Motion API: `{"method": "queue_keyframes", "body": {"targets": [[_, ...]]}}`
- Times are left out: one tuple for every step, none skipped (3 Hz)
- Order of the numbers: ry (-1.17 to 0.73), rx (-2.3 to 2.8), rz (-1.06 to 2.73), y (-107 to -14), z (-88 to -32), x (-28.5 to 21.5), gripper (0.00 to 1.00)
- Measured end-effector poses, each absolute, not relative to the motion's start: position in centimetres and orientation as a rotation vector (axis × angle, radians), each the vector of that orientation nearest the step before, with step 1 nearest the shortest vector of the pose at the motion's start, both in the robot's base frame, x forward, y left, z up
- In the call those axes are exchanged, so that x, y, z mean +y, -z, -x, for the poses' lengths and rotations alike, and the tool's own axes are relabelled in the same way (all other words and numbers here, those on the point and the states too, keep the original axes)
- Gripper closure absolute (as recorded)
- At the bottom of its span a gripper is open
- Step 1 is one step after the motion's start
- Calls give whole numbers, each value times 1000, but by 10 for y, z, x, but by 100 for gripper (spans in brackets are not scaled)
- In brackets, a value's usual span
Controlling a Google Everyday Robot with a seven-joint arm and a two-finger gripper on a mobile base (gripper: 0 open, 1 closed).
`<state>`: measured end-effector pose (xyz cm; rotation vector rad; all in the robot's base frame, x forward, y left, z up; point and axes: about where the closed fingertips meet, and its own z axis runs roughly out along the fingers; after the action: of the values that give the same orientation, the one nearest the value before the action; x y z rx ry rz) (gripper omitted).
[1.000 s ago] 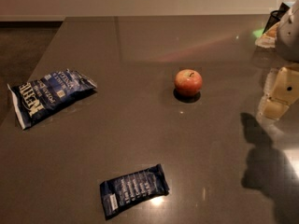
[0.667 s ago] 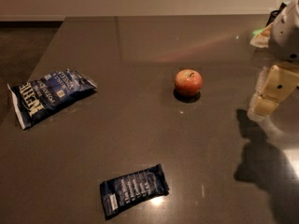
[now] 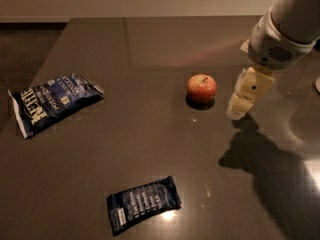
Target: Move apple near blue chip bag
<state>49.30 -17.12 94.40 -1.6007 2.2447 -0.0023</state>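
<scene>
Gripper [image 3: 237, 111]: we find it farther left than a second ago, now just right of the apple [image 3: 202, 87], not touching it.
Arm [image 3: 282, 31]: we see more of it, reaching in from the upper right.
Shadow [image 3: 265, 161]: we see it shifted left across the table [image 3: 125, 149].

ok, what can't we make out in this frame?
Camera view only:
- Gripper, just right of the apple: its height above the table is unclear from one angle.
- Arm: cut off by the top and right edges.
- Pale object at the right edge: cropped, unidentifiable.
- Small dark packet: print too blurred to read.
- Blue chip bag: lettering only partly legible.
</scene>
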Motion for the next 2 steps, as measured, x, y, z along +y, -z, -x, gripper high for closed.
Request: {"method": "queue_keyframes", "body": {"targets": [[-4, 2268, 1552, -929, -516, -163, 0], [-56, 2296, 1502, -907, -542, -151, 0]]}}
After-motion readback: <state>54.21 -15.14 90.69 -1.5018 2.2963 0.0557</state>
